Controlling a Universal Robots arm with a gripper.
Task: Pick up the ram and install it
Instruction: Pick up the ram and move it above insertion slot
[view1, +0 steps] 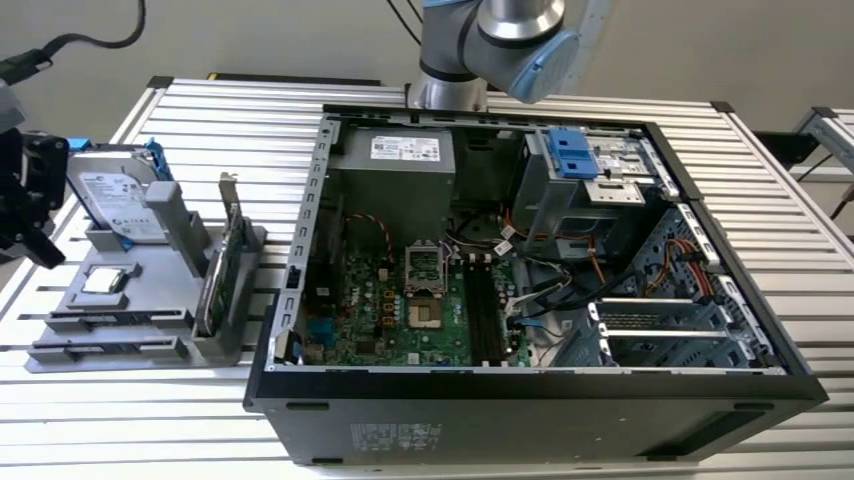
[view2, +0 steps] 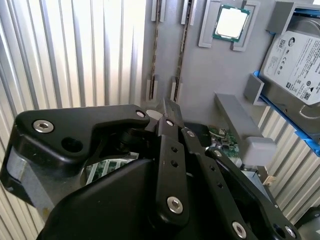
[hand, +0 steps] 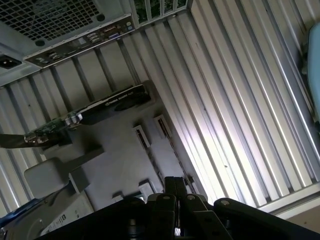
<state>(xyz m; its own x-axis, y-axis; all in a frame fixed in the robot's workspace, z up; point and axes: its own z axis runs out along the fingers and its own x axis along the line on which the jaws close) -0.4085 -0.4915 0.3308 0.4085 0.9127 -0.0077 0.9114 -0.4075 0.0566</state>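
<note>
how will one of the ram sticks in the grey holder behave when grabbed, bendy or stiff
A ram stick is a thin board standing on edge in the grey holder, so probably stiff yet breakable if twisted. It looks slim, so likely light. Its narrow top edge may let it tilt in a loose grip.

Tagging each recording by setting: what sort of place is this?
Probably a robotics lab bench for computer assembly: an opened desktop case lies on a slatted metal table, a robot arm rises beyond it, and a grey fixture holds a hard drive and other parts.
</note>
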